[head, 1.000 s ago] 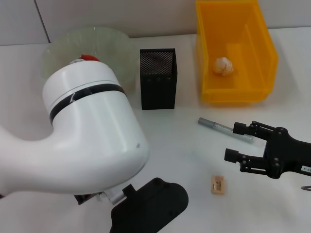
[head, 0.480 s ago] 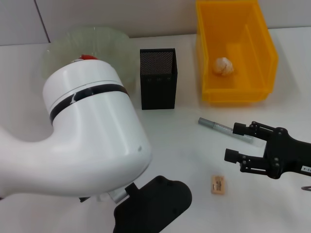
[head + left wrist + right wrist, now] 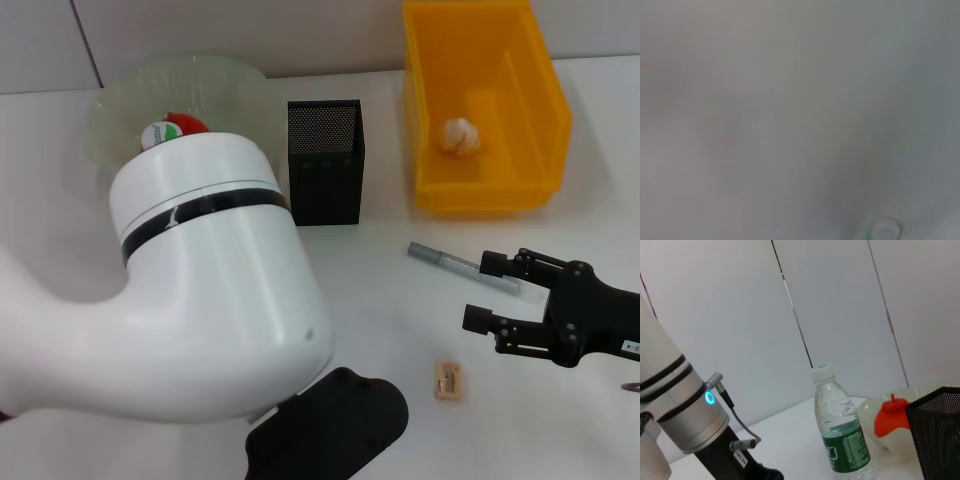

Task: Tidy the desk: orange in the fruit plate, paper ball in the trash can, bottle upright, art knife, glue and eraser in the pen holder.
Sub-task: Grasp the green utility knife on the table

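Tan eraser [image 3: 449,380] lies near right fingers [image 3: 487,320].

Almost nothing I can actually read from here.

I see dark print on the face of the eraser [image 3: 448,381], which lies just in front of the grey pen-like tool [image 3: 464,268], but the characters are too small for me to make out. The bottle [image 3: 842,432] carries a dark green label with pale marks that I cannot read. A small white tag with tiny dark characters sits on the black body of the left gripper [image 3: 741,457], beside the bottle in the right wrist view; I cannot read it either.
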Available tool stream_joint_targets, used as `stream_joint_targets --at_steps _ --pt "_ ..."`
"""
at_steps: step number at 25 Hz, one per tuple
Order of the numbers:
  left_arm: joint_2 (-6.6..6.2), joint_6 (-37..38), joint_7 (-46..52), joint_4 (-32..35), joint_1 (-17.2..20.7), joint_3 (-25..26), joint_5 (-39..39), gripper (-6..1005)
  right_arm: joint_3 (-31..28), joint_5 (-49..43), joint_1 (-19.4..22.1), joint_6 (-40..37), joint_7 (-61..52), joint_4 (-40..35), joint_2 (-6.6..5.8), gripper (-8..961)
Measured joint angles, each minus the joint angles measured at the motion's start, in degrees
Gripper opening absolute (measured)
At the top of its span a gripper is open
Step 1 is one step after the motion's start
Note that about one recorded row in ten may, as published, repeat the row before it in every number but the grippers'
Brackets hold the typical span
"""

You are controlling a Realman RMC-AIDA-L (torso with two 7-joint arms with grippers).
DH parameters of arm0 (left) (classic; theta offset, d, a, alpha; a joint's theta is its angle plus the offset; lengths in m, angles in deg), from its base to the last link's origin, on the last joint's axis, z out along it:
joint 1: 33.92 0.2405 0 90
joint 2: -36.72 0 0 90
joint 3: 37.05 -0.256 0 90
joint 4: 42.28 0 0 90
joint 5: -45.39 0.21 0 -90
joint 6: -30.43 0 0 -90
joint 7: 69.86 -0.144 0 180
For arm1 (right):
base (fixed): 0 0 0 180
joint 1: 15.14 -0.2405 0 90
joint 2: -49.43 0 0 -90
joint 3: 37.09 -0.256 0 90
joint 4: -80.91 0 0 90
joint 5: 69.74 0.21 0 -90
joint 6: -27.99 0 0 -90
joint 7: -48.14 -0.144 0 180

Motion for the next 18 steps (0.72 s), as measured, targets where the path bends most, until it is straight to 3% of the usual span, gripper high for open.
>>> stream_joint_targets --at_steps 5,14,18 --pt "-0.37 1.30 0.06 1.01 -0.98 0.35 -0.70 296 -0.09 0.06 -0.07 -0.01 -0.01 0.11 0.13 830" --pt "-1.25 1.83 -4.11 4.80 1.51 13.51 -11.89 332 -0.16 0.25 -0.12 -0.08 -0.01 0.02 0.20 831" --pt "-1.15 2.10 -4.47 4.42 2.51 13.95 -12.60 370 -0.15 0.27 -0.31 -0.13 -0.01 0.00 0.11 831"
